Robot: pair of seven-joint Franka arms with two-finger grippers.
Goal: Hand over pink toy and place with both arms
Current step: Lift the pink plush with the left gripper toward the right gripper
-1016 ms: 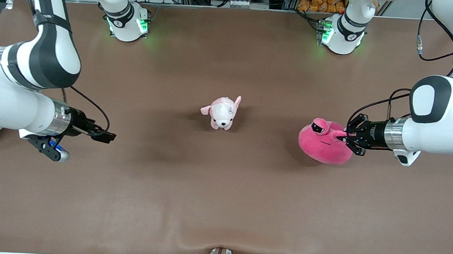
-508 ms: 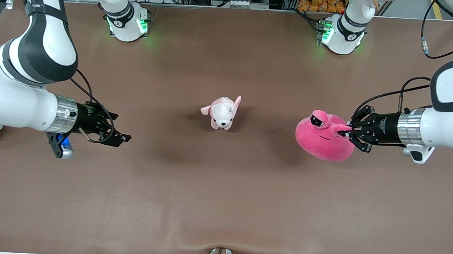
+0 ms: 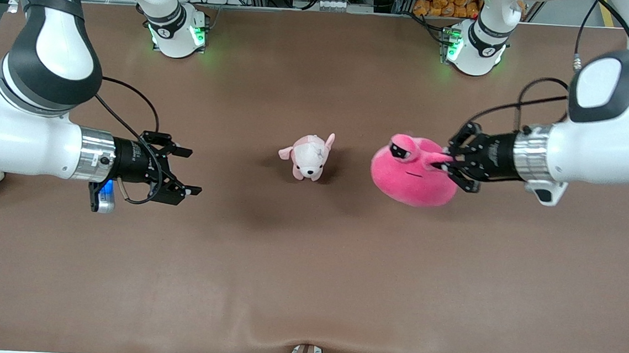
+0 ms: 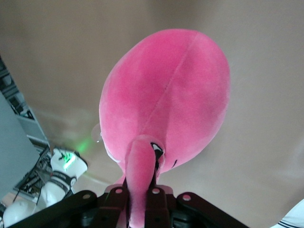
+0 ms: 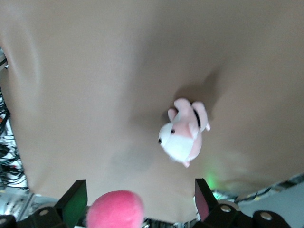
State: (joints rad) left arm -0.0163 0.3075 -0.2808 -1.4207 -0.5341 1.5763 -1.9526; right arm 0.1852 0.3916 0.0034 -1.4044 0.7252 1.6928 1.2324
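Over the brown table [image 3: 307, 287], toward the left arm's end, the left hand [image 3: 444, 162] is clamped on the pink toy [image 3: 413, 173], pinching a bulging bit of plush near its eyes and holding it clear of the surface. From the left wrist view the pink toy [image 4: 166, 99] hangs off the closed fingers [image 4: 153, 194], its round body filling most of the frame with the table far below. A small pale pink-and-white dog plush [image 3: 309, 157] stands on the table near the middle, just beside the spot the toy is over, toward the right arm's end. The right hand [image 3: 185, 170] is raised over the table toward the right arm's end, its fingers spread wide and holding nothing; in the right wrist view the dog plush [image 5: 184, 133] lies ahead of the right hand [image 5: 137, 204], and a bit of the pink toy [image 5: 115, 209] shows between the parted fingers.
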